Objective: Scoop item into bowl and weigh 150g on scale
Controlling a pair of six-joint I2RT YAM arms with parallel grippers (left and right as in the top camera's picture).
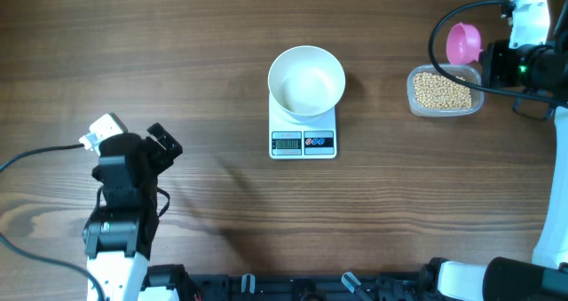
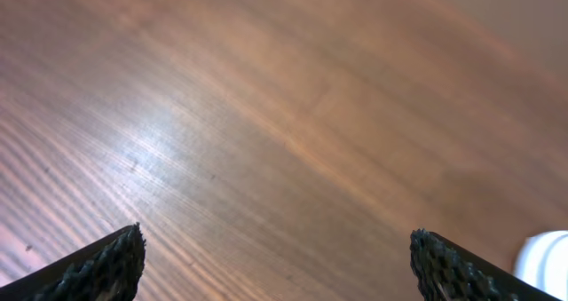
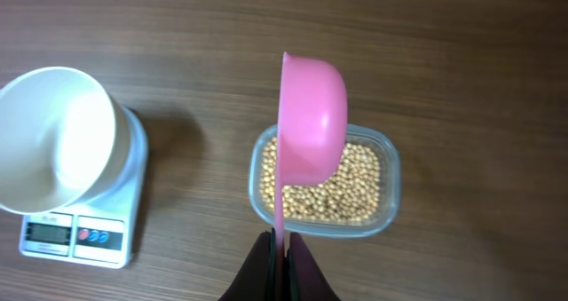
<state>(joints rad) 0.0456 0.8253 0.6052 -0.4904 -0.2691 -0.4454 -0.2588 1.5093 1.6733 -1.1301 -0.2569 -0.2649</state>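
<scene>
though too many to count, seen as one heap of beans filling one clear tub on the table, well right of the scale. counted otherwise: one scale, one white bowl sitting centred on it, one pink scoop, two arms. display digits too small to read. at the right: right gripper clamped shut on the scoop's thin handle, reaching in from the table's right edge, holding the scoop raised by the tub, turned on its edge, hollow side facing the bowl. at the near left: left arm by the table's near edge, left gripper wide open and gripping nothing, fingers spread, pointed down at the wood, well apart from the scale
</scene>
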